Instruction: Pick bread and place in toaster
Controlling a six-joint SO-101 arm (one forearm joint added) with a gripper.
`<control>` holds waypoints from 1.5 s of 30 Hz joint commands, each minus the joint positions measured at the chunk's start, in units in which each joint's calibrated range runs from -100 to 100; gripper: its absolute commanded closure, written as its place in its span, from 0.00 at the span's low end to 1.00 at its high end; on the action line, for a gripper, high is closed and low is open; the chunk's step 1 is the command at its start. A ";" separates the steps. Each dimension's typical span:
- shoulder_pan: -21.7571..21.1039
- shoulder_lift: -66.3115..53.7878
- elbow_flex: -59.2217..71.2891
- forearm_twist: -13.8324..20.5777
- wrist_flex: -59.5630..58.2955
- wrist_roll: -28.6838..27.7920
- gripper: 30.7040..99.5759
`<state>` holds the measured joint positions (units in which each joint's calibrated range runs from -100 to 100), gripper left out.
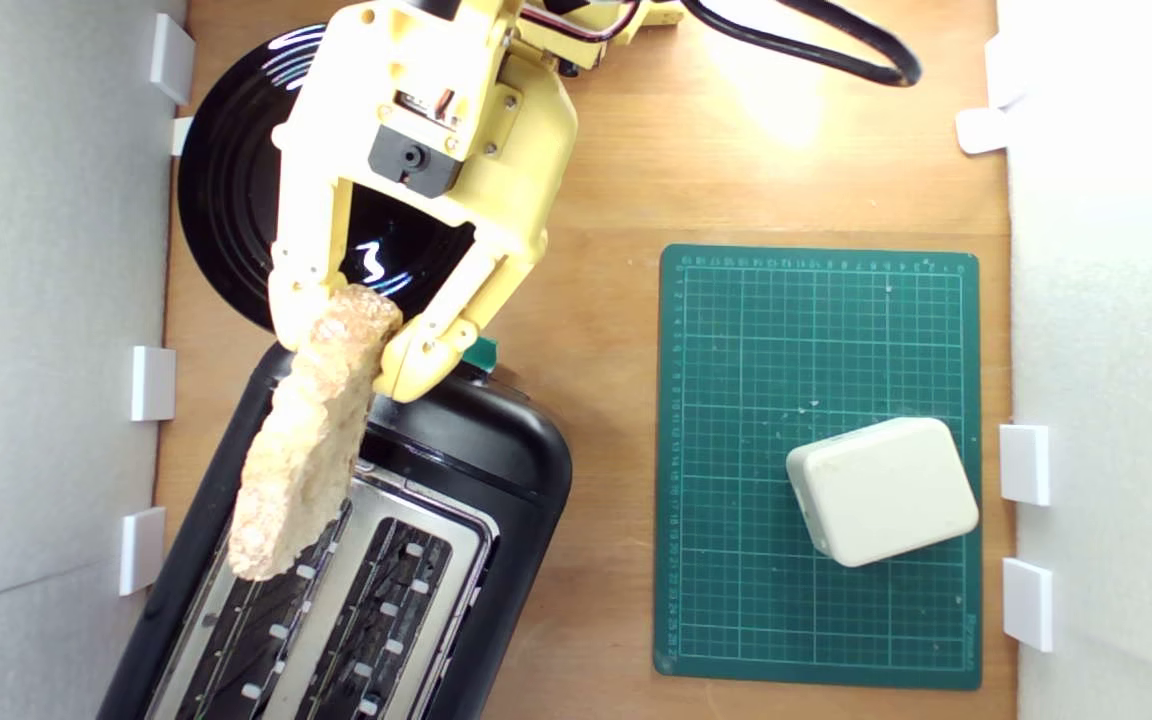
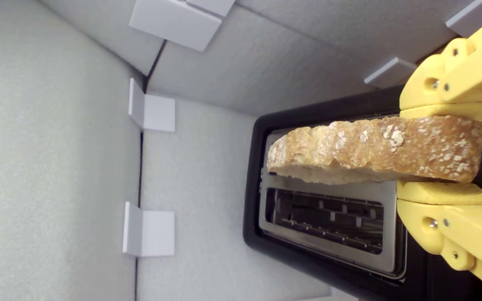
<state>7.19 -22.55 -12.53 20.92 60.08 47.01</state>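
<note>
Wrist view shows jaws clamping the bread edge-on, seemingly above the toaster slot.

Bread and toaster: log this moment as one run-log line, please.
phase: carry | gripper: shut on bread | bread: edge-on above toaster, not yet in a slot | both slots empty

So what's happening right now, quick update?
Gripper shut on bread. Bread held above toaster, over a slot, not in. Nothing blocking.
</note>
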 commanded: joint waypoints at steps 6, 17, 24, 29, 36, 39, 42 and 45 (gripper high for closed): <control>2.48 2.00 -8.67 -0.53 0.15 0.25 0.71; 3.37 4.42 -8.94 -0.53 -0.02 -0.22 0.71; 3.37 4.67 -8.85 -0.53 -0.02 -0.84 0.71; 3.85 5.17 -8.76 -0.53 -0.10 -1.37 0.71; 4.02 7.33 -8.94 -0.53 -0.19 -2.57 0.71; 4.02 7.50 -8.85 -0.53 -0.19 -2.83 0.71; 3.93 7.66 -8.85 -0.53 -0.19 -2.78 0.71; 3.93 9.08 -8.94 -0.53 -0.27 -2.67 0.71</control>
<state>10.48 -14.24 -17.15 20.92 60.25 44.48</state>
